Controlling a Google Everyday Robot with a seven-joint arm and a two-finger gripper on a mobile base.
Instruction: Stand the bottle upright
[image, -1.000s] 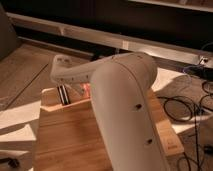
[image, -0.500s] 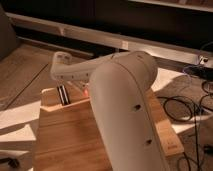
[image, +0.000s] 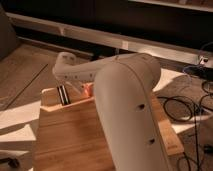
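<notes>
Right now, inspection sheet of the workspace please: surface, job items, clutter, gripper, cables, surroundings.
Surface: wooden table, sunlit along its left edge, much of it hidden by the robot arm.
Job's things: bottle, nothing seen; it may be hidden behind the arm.
Clutter: black-and-white striped block at the table's far left end; a small orange object beside it, partly hidden by the arm.
Gripper: not in view, beyond the wrist at the table's far end; shut.
Cables: black cables looped on the floor right of the table.
Surroundings: pale floor, dark wall with a light horizontal rail.
</notes>
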